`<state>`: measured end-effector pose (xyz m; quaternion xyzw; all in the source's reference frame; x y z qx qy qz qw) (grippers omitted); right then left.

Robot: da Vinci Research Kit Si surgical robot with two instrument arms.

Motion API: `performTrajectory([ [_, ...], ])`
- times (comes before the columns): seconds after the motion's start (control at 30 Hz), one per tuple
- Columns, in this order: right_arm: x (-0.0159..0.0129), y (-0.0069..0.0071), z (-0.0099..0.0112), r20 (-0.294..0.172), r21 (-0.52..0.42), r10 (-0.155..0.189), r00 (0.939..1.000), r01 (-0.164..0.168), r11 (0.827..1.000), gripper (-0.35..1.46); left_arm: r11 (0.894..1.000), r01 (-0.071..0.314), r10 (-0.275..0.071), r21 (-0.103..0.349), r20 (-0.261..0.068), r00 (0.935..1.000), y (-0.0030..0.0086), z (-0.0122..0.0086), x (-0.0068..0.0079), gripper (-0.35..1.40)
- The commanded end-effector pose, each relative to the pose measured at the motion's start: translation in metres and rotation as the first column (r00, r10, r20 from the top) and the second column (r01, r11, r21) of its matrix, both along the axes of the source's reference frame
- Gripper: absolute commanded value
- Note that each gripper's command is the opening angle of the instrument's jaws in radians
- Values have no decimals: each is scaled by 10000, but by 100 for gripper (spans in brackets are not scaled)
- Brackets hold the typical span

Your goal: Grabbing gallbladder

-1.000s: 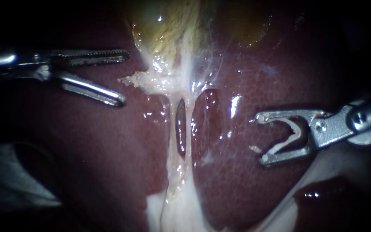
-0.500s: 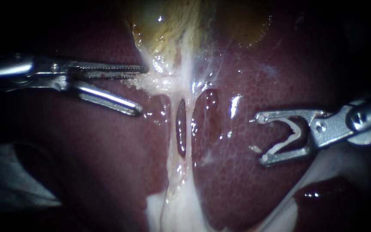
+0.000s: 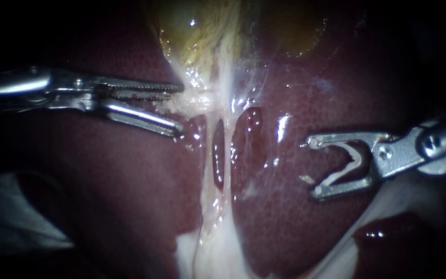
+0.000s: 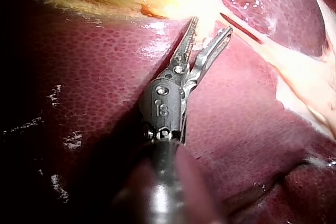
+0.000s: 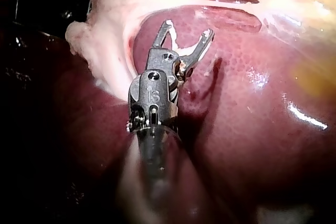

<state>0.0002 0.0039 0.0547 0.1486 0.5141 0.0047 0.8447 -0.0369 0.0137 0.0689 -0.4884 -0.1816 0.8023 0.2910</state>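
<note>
The yellowish gallbladder (image 3: 202, 31) lies at the top middle of the endoscope view, narrowing into pale stringy tissue (image 3: 197, 101) that runs down over the dark red liver (image 3: 104, 181). My left instrument (image 3: 180, 107) comes in from the left with toothed jaws open, their tips at the pale tissue just below the gallbladder. In the left wrist view the left instrument (image 4: 211, 27) has that pale tissue between its open jaw tips. My right instrument (image 3: 311, 168) hangs over the liver at the right, jaws open, with a white clip loaded in them. The right instrument (image 5: 185, 30) grips nothing but the clip.
Two thin pale tubes (image 3: 223, 155) run down from the gallbladder's neck, with dark gaps beside them, into a white mass (image 3: 207, 253) at the bottom. More white tissue (image 5: 105, 30) lies beside the right instrument. A grey cloth (image 3: 6, 217) shows at the lower left.
My left instrument has moved right, from the tip of the pale tissue to further along it, and its jaws have narrowed a little. The right instrument has stayed still.
</note>
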Motion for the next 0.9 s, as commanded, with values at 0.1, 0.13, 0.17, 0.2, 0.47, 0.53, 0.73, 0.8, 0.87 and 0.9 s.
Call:
performTrajectory([
  [0.1, 0, 0, 0, -1, 0, -2, 10000, 2, 10000, 50, 10000, 25, -25, 69, -27, 10000, 0, 1, 0, 10],
  [0.13, 0, 0, 0, -1, 0, -2, 10000, 2, 10000, 50, 10000, 25, -25, 69, -28, 10000, 0, 1, 0, 5],
  [0.17, 0, 0, 0, -1, 0, -2, 10000, 2, 10000, 50, 9999, 52, -51, 122, -30, 10000, 0, 1, 0, 0],
  [0.2, 0, 0, 0, -1, 0, -2, 10000, 2, 10000, 50, 9999, 52, -52, 122, -30, 10000, 0, 1, 0, -5],
  [0.47, 0, 0, 0, -1, 0, -2, 10000, 2, 10000, 50, 9998, 69, -69, 190, -22, 10000, 0, -2, 1, -35],
  [0.53, 0, 0, 0, -1, 0, -2, 10000, 2, 10000, 50, 9996, 69, -68, 261, -38, 10000, 0, -5, 3, -35],
  [0.73, 0, 0, 0, -1, 0, -2, 10000, 2, 10000, 50, 9975, -73, 78, 701, -73, 9999, -3, -23, 4, -35],
  [0.8, 0, 0, 0, -1, 0, -3, 10000, 3, 10000, 50, 9969, -88, 91, 783, -41, 10000, -3, -31, 3, -35],
  [0.87, 0, 0, 0, -1, 0, -2, 10000, 2, 10000, 50, 9965, -136, 136, 823, 2, 9999, -2, -40, 3, -35],
  [0.9, 0, 0, 0, -1, 0, -2, 10000, 2, 10000, 50, 9963, -155, 154, 842, 21, 9999, -1, -44, 3, -35],
])
